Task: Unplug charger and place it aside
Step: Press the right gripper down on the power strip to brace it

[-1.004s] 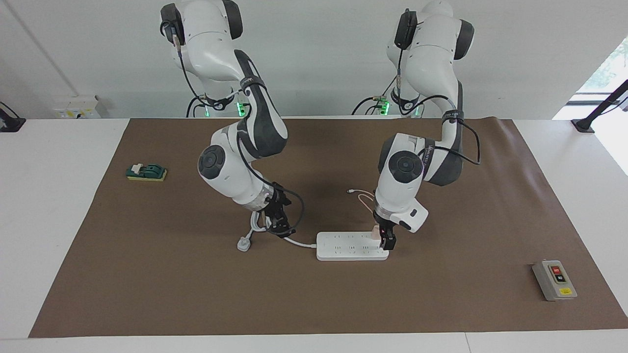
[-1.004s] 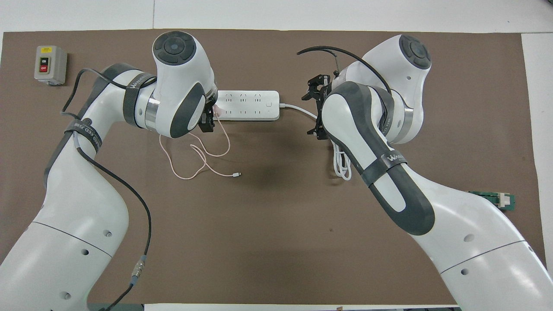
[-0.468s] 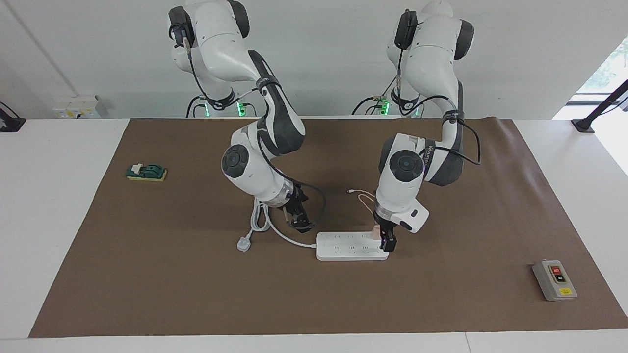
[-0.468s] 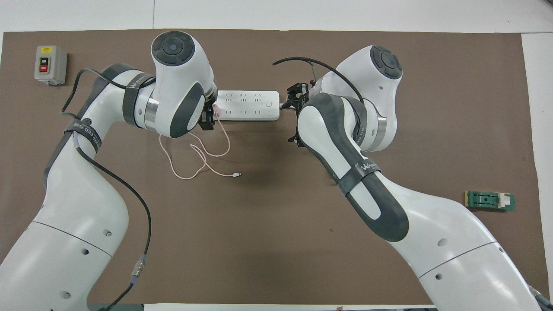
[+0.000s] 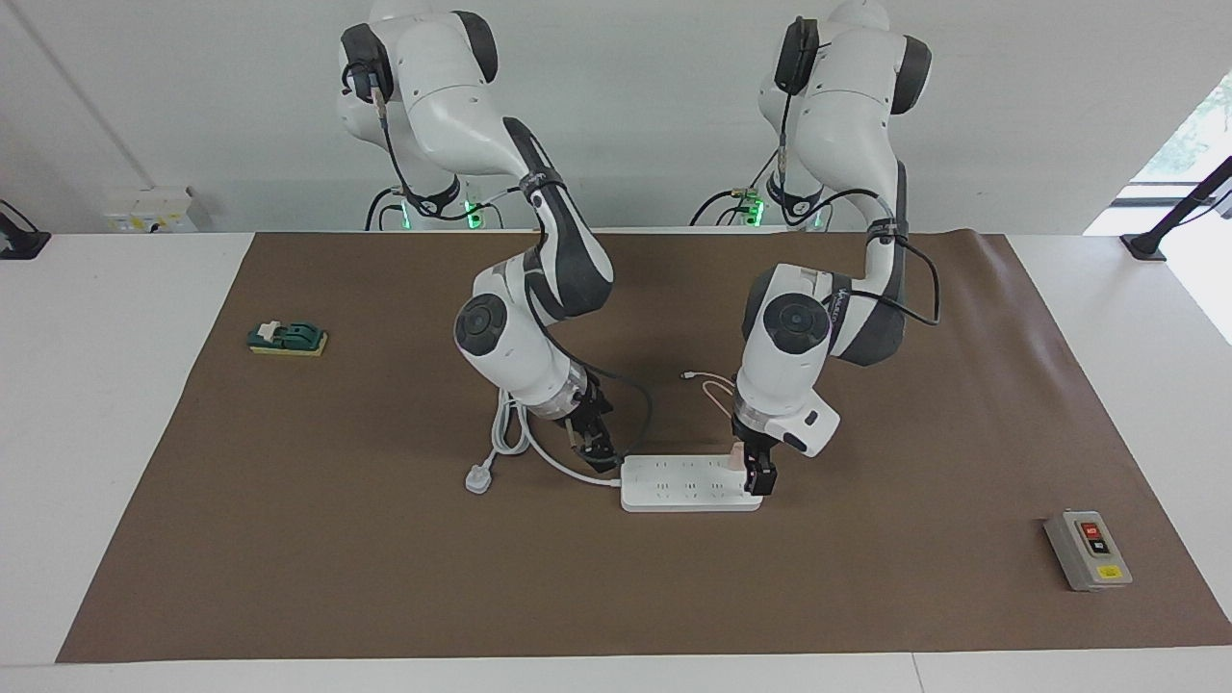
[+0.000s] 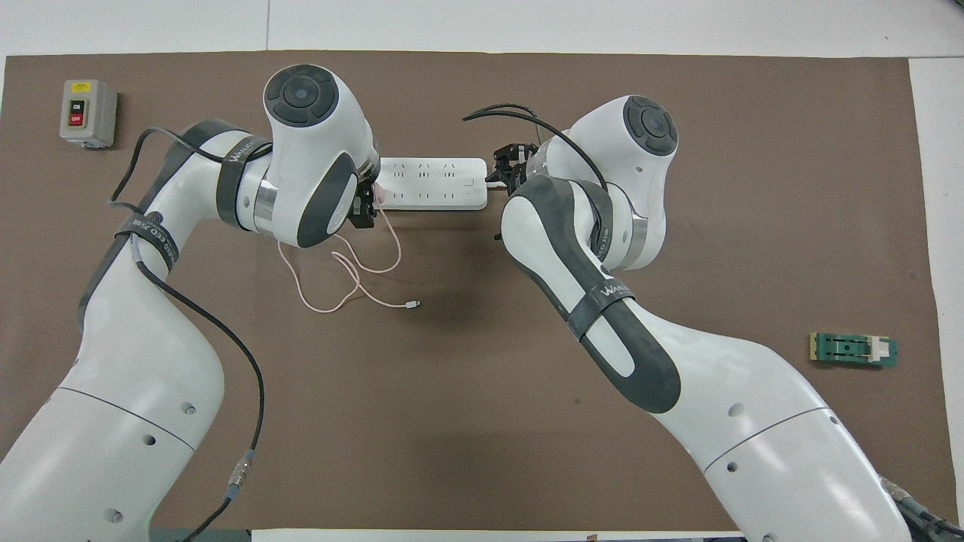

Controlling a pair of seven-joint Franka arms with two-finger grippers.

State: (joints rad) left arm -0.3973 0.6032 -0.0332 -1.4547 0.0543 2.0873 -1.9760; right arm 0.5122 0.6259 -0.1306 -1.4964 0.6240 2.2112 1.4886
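Observation:
The pale pink charger (image 5: 736, 454) is plugged into the white power strip (image 5: 685, 484) at the strip's end toward the left arm. My left gripper (image 5: 757, 474) is down at that end with its fingers open over the charger. In the overhead view the charger (image 6: 379, 196) peeks out beside the left gripper (image 6: 364, 208). Its thin pink cable (image 6: 352, 265) loops nearer to the robots and ends in a white connector (image 6: 411, 304). My right gripper (image 5: 597, 449) is low at the strip's other end, just over the thick white cord (image 5: 577, 472).
The cord's white wall plug (image 5: 478, 477) lies toward the right arm's end. A grey box with a red button (image 5: 1088, 550) sits toward the left arm's end. A green block on a yellow pad (image 5: 287, 338) lies toward the right arm's end. A brown mat (image 5: 866, 597) covers the table.
My right arm has swung toward the power strip and its gripper now sits at the strip's cord end. The left gripper has stayed at the charger.

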